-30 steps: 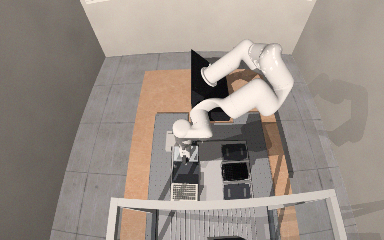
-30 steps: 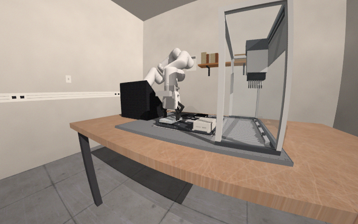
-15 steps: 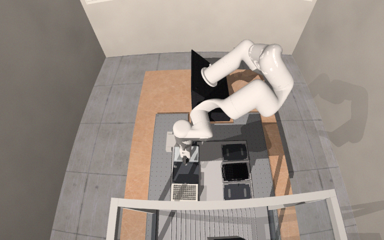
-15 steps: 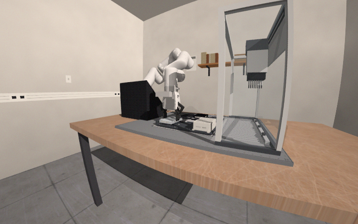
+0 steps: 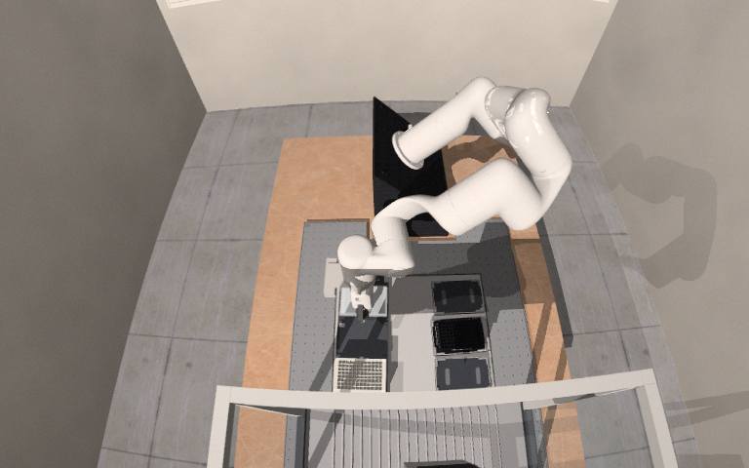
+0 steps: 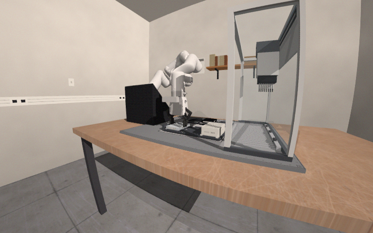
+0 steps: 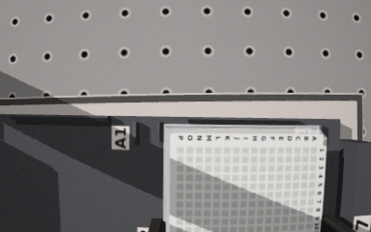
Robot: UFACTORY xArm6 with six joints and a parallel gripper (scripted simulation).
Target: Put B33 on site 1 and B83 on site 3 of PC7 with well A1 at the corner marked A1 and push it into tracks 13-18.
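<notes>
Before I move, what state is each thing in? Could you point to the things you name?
Gripper (image 5: 361, 316) (image 6: 178, 124) (image 7: 246, 227): closed on B33.
B33 (image 5: 378, 302) (image 6: 173, 127) (image 7: 246, 186): at site 1, full seating unclear.
B83 (image 5: 360, 374) (image 6: 212, 130): on site 3.
Site 2 (image 5: 361, 347): empty.
B38 (image 5: 459, 334) (image 6: 210, 120): in its nest.
PC7 (image 5: 337, 332) (image 6: 192, 131) (image 7: 97, 184): on the apron, outside the rails.
Nest S1 (image 5: 480, 292): empty.
Nest S3 (image 5: 436, 374): empty.

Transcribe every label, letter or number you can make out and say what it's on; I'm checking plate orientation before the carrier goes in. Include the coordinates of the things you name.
"A1": tag on the carrier (image 5: 361, 348) (image 7: 92, 179).
"A" to "P": row letters on the pale plate (image 6: 173, 126) (image 7: 251, 169).
"1" to "10": its column numbers.
Unreadable: cut-off tags at the wrist view's lower edge; marking on the cream block (image 5: 360, 374) (image 6: 211, 131).
</notes>
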